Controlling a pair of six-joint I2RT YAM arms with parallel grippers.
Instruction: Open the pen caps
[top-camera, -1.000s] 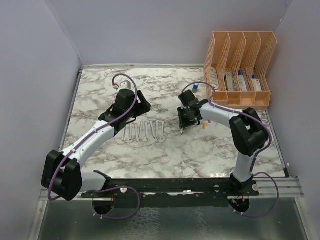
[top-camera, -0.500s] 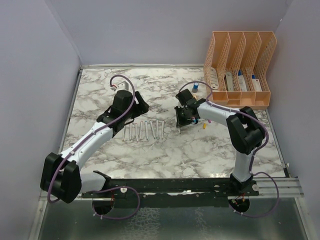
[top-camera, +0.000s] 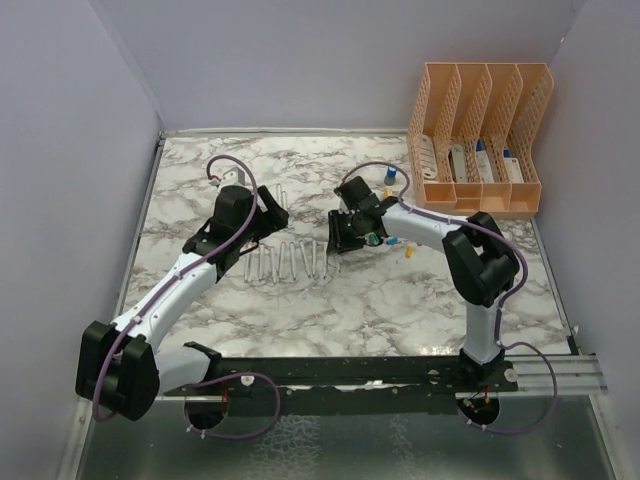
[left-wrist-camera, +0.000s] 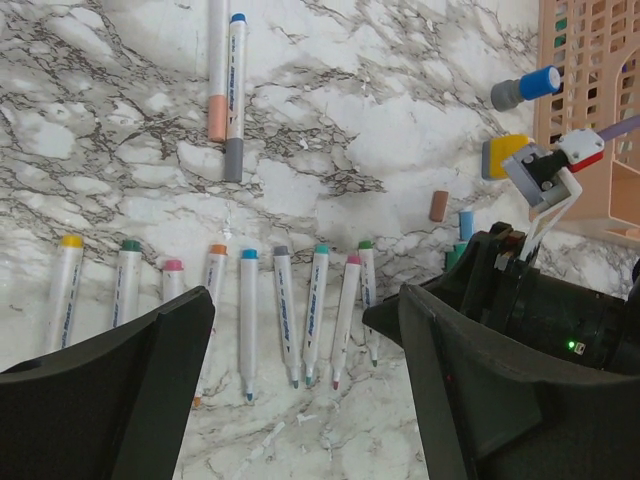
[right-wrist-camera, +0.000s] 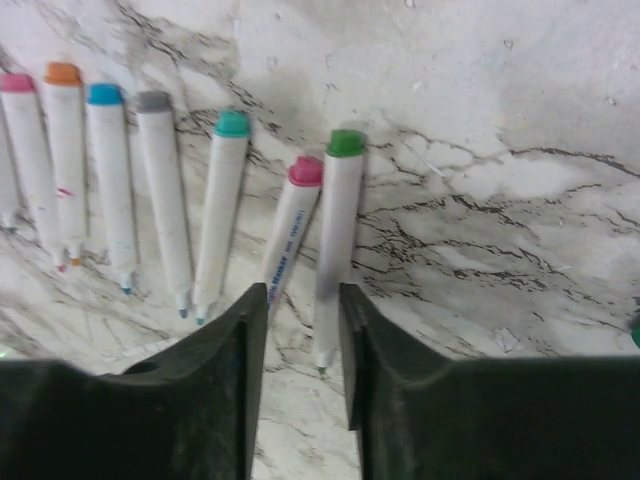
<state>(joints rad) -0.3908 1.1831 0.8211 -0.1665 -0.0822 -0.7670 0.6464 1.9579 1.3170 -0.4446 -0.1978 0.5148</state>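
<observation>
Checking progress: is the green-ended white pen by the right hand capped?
Uncapped: the green-ended white pen lies flat, its fine tip bare.

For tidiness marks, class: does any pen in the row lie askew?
Yes: the white pink-ended pen lies tilted, its pink end leaning toward the white green-ended pen beside it; the others lie roughly parallel.

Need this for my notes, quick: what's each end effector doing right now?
Left end effector: open wide, holding nothing.
Right end effector: narrowly open, nothing gripped, above the green-ended pen.
</observation>
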